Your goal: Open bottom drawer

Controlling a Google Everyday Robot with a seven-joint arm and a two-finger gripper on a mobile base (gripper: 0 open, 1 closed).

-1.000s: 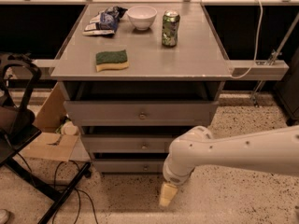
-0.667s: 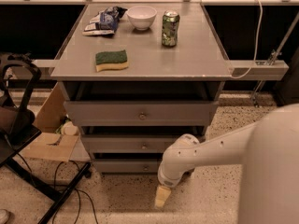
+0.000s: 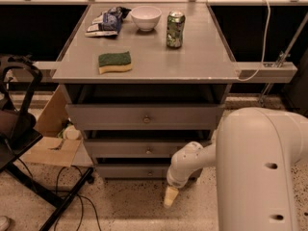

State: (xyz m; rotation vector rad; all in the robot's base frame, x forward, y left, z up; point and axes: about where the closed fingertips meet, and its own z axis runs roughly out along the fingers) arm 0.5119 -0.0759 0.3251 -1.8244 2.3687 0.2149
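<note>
Down low, the white arm's cream-tipped end effector [image 3: 170, 196] hangs over the speckled floor [image 3: 125, 208], just in front of the right end of the narrow flat grey bottom drawer [image 3: 132, 171]. I cannot tell whether it is clenched or released. There is open floor to its left, with black cables [image 3: 72, 196] beyond.

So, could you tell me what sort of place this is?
Likely an office or lab corner: grey drawer unit, floor cables, cardboard box. The pincer hangs low, in front of the bottom drawer.
</note>
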